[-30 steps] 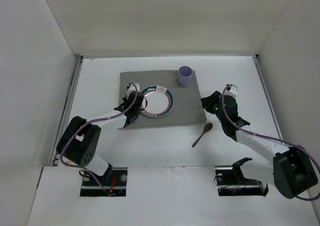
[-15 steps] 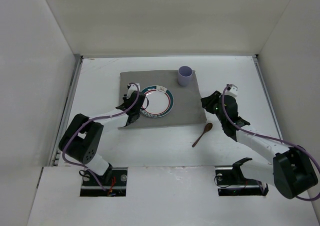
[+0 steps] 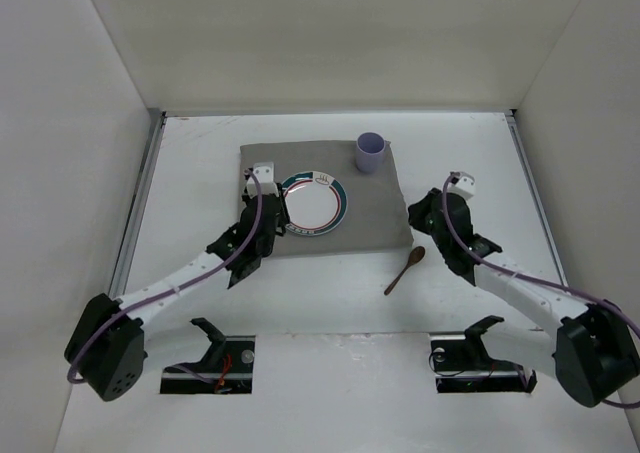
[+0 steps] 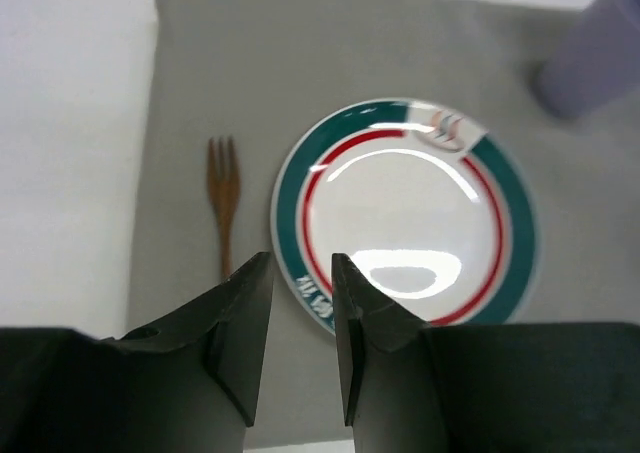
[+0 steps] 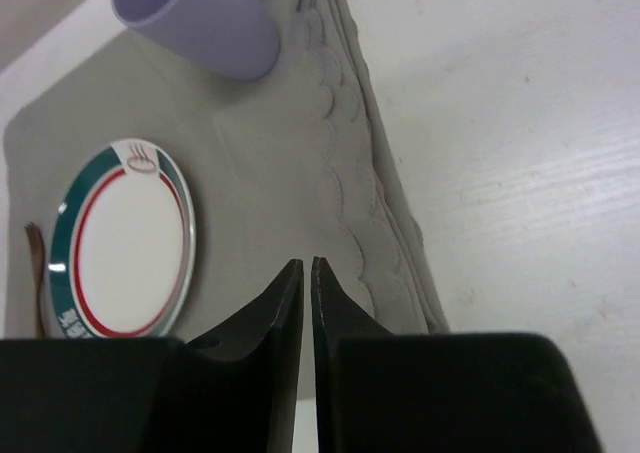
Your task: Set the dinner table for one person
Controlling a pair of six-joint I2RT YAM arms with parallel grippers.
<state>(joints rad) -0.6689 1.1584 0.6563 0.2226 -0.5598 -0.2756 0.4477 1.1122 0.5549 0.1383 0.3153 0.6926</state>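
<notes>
The white dinner table (image 3: pixel 200 143) holds a grey mat (image 3: pixel 375 213). On the mat lie a white plate (image 3: pixel 314 206) with a teal and red rim and a lilac cup (image 3: pixel 370 153). In the left wrist view a wooden fork (image 4: pixel 224 208) lies on the mat left of the plate (image 4: pixel 405 213); in the top view my left arm hides it. My left gripper (image 4: pixel 301 258) is open and empty, raised over the mat's near left part (image 3: pixel 268 213). My right gripper (image 5: pixel 306 263) is shut and empty at the mat's right edge (image 3: pixel 415 210). A wooden spoon (image 3: pixel 405 269) lies on the table just nearer.
White walls enclose the table on the left, right and far sides. The two arm bases sit at the near edge. The mat's quilted right border (image 5: pixel 385 223) is slightly rumpled next to bare table (image 5: pixel 520 173).
My left arm has lifted off the mat's left side and drawn back, its elbow swinging toward the near left. My right gripper has barely moved.
</notes>
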